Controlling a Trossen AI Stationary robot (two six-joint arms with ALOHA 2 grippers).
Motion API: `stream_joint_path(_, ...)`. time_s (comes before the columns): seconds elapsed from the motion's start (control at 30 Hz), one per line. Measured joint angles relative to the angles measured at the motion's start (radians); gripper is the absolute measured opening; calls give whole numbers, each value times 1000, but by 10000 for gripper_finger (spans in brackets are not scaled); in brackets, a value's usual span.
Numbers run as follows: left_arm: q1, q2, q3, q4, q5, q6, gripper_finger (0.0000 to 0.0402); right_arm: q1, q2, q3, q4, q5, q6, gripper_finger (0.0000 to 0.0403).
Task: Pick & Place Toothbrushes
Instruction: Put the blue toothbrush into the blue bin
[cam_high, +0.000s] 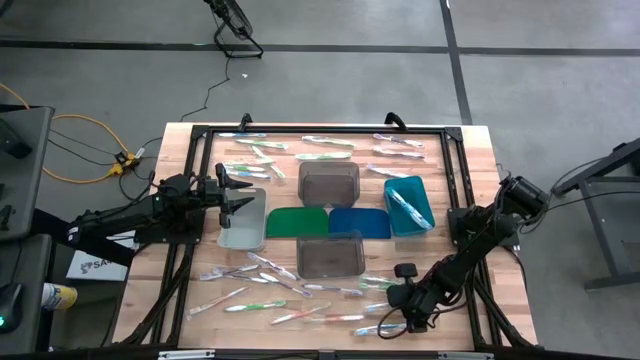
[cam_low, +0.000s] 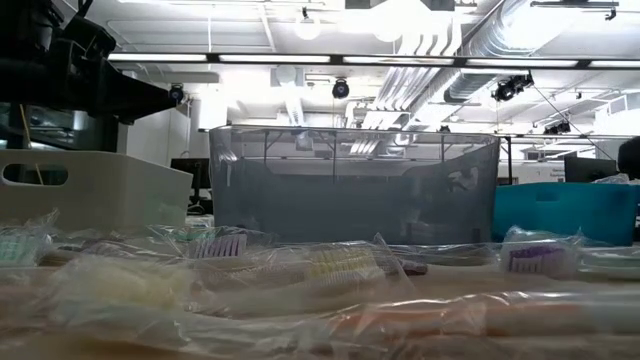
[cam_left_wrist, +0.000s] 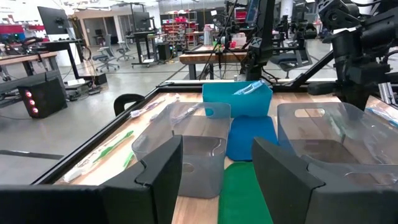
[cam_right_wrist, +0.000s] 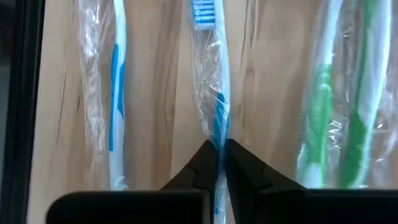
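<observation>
Blue-and-white wrapped brush (cam_right_wrist: 214, 93) lies on the bare wood near the table's near edge, right of centre. The right gripper (cam_right_wrist: 217, 152) is down on it, fingers pinched together on the handle. Brush long axis runs straight out fwd from the fingertips, head end away from the wrist; grip sits approx. mid-handle. A second blue brush (cam_right_wrist: 115, 93) lies parallel just beside it, green brushes (cam_right_wrist: 339, 106) on the other side, both apart from the fingers. Judgement: next move is a straight lift, neighbours unlikely to snag.

Right arm is plainly the nearer. Left gripper (cam_left_wrist: 214, 180) hovers at the table's left by the white bin (cam_high: 243, 220), fingers apart, holding nothing. The teal bin (cam_high: 408, 205) already holds a brush.

Writing: white sheet (cam_high: 88, 263) at table's near left corner carries dark lettering, illegible. No brand readable on wrappers.
</observation>
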Motion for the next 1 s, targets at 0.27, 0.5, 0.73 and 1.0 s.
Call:
stream_joint_path(0.27, 0, 0, 0, 0, 0, 0, 187, -1, -81, -4, 2, -16, 78, 12)
stream_joint_path(0.5, 0, 0, 0, 0, 0, 0, 187, -25, -202, -3, -62, 6, 207, 11)
stream_joint_path(0.73, 0, 0, 0, 0, 0, 0, 187, -130, -385, -2, -299, 38, 325, 10)
stream_joint_path(1.0, 0, 0, 0, 0, 0, 0, 187, -328, -585, -2, -633, 50, 355, 10)
